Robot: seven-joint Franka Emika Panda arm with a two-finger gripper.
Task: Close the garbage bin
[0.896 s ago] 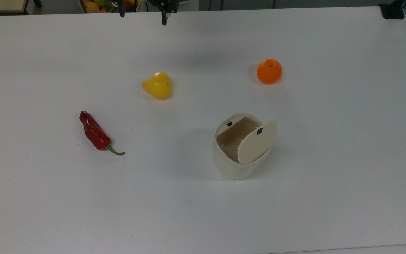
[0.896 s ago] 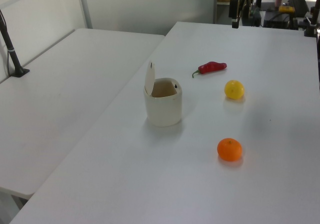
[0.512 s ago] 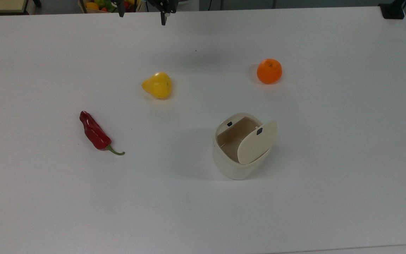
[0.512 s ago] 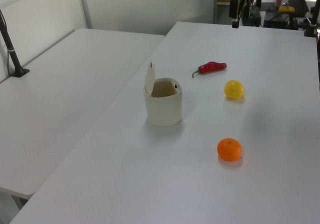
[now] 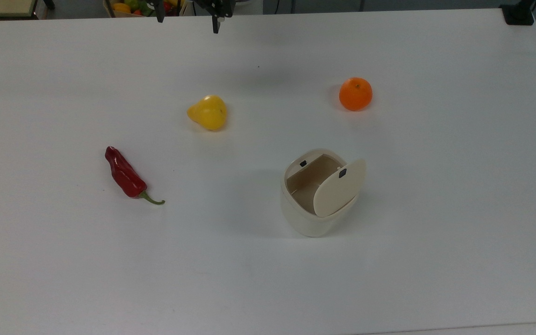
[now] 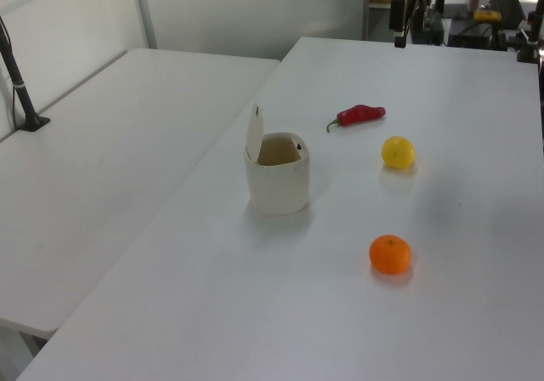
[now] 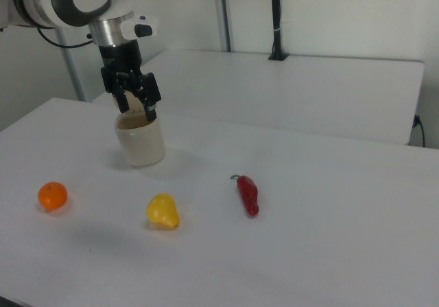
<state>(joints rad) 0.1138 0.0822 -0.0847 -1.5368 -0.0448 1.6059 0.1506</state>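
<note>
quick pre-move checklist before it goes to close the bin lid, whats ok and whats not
1. Lid upright on the garbage bin, ready to be pushed down: ok.
2. Bin interior free of items that would block the lid: ok.
3. Gripper empty, fingers apart: ok.
4. Gripper near the lid: not ok; in the top view it hangs at the table's far edge.
5. Pear, orange and red chili pepper apart from the bin: ok.
6. Bin upright on the table: ok.
</note>
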